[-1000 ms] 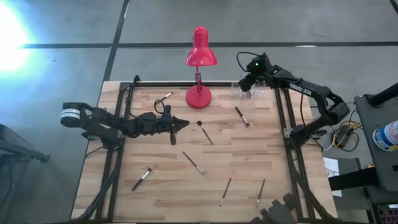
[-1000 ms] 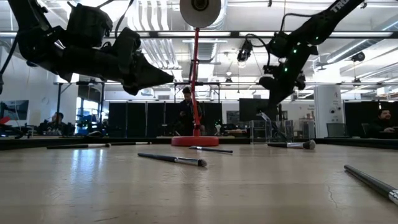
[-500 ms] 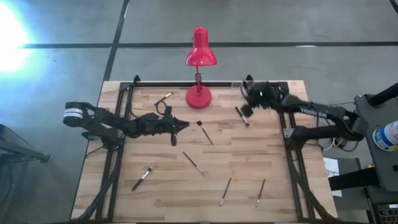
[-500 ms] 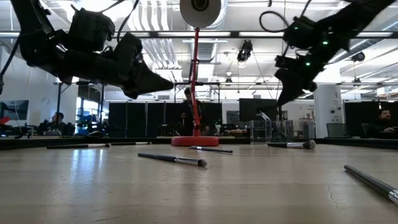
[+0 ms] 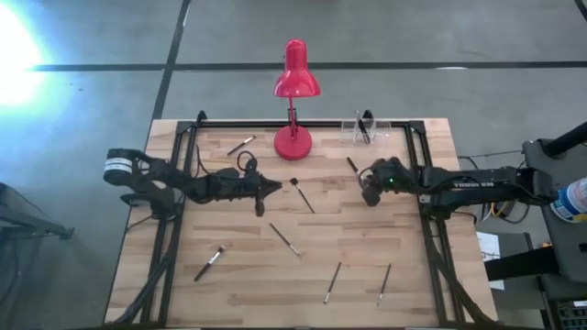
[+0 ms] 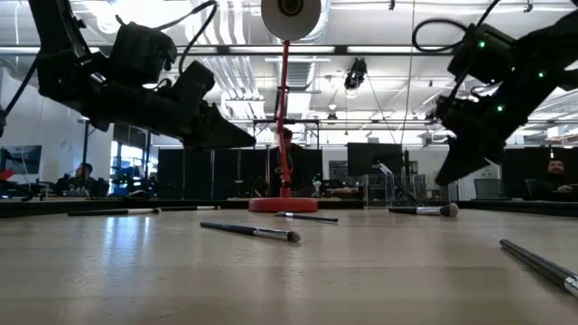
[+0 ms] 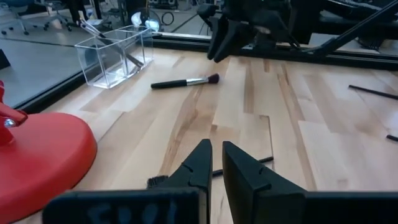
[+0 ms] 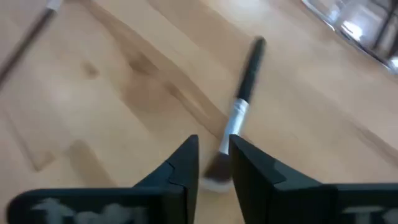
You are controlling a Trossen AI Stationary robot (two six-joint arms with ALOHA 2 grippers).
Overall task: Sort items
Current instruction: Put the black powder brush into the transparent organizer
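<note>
Brushes [image 5: 300, 194] lie scattered over the table [image 5: 229, 284]; we count seven loose ones from above. One clear box [image 5: 365, 131] stands at the far edge, holding perhaps one or two more. The right gripper [image 5: 368, 194] hangs just over a dark-handled brush [image 8: 239, 104], jaws slightly apart, pinching nothing. The left gripper [image 5: 273, 186] hovers mid-table, fingers nearly together, empty.

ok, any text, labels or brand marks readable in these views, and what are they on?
Nothing reads cleanly.
Right arm: white lettering along the forearm, too small to read.
Left gripper: pale marking on its body, blurred.
Right gripper: pale marking on its body, blurred.
White container beside the table: blue label, too small to read.
Red desk lamp and brushes: no markings visible.
</note>
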